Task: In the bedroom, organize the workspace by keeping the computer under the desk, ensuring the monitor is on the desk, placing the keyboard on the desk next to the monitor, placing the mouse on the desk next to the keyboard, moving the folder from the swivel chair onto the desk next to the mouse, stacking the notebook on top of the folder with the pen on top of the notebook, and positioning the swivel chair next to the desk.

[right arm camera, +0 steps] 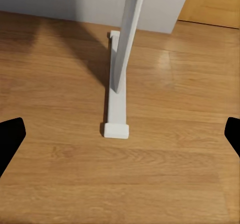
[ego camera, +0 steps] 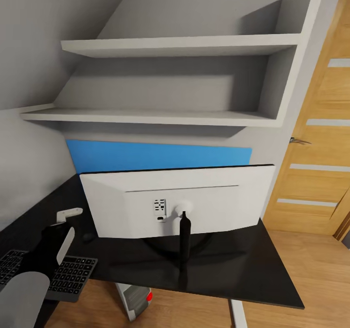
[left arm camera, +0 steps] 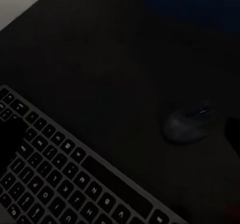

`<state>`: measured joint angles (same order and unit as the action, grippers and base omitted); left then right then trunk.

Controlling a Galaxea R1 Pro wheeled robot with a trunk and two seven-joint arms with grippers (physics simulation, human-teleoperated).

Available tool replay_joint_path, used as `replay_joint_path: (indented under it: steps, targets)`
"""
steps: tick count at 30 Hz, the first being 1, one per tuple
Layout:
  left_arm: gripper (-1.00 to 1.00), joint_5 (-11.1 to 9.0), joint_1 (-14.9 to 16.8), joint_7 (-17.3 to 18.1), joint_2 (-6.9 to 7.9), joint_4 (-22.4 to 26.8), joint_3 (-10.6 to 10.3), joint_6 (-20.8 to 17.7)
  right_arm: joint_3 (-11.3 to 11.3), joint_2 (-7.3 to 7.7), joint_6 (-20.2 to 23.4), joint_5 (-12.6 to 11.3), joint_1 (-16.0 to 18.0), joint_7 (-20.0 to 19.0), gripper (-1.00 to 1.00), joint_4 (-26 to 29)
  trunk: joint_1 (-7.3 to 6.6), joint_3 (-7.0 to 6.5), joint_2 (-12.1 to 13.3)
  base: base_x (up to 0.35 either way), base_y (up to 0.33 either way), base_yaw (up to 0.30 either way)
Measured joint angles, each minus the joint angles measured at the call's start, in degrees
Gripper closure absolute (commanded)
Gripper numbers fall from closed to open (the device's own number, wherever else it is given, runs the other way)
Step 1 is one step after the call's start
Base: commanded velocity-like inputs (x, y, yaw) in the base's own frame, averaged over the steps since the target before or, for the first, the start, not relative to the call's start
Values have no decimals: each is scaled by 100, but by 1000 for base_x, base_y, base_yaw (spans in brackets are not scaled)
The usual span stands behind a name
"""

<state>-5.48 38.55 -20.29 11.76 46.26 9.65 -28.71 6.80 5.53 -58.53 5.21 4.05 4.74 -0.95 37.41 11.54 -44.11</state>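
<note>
The monitor (ego camera: 180, 201) stands on the glossy black desk (ego camera: 243, 262) with its white back toward me. The black keyboard (ego camera: 68, 274) lies on the desk at the lower left, with the small black mouse (ego camera: 88, 237) just beyond it near the monitor. Under the desk's front edge the white computer (ego camera: 135, 300) shows a red spot. My left arm (ego camera: 48, 250) reaches over the keyboard. In the left wrist view my left gripper (left arm camera: 121, 136) hovers open above the keyboard (left arm camera: 65, 179) and mouse (left arm camera: 189, 124), holding nothing. My right gripper (right arm camera: 120, 136) is open over the wooden floor.
Two white wall shelves (ego camera: 170, 116) hang above a blue wall panel (ego camera: 155, 155) behind the monitor. A wooden door (ego camera: 321, 138) is at the right. A white desk leg and its foot (right arm camera: 116, 109) stand on the floor below my right gripper.
</note>
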Motion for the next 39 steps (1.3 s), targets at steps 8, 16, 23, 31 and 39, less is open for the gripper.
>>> replay_joint_path:
  steps: [8, 16, 23, 31, 39]
  targets:
    - [-100, 0, 0, 0, 1, -10, 0, 18, 0, 0, -8, 0, -4, 0, -100, 0, 0, 0, 0, 0, 0, 0]
    - [-100, -4, 0, 3, -3, -12, 1, 62, 0, 0, -2, 0, -2, 0, -100, 0, 0, 0, 0, 0, 0, 0]
    - [-100, -9, 0, 586, 15, -102, 16, 373, 0, 0, 0, 0, -1, 0, -100, 0, 0, 0, 0, 0, 0, 0]
    - [-100, 0, 1, 1489, 201, -481, 32, 472, 1, 5, 0, -1, -4, 0, -100, 0, 0, 0, 0, 0, 0, 0]
    - [-100, 7, 1, 1520, 210, -500, 33, 482, 0, 14, 0, 0, -2, 0, -100, 0, 0, 0, 0, 0, 0, 0]
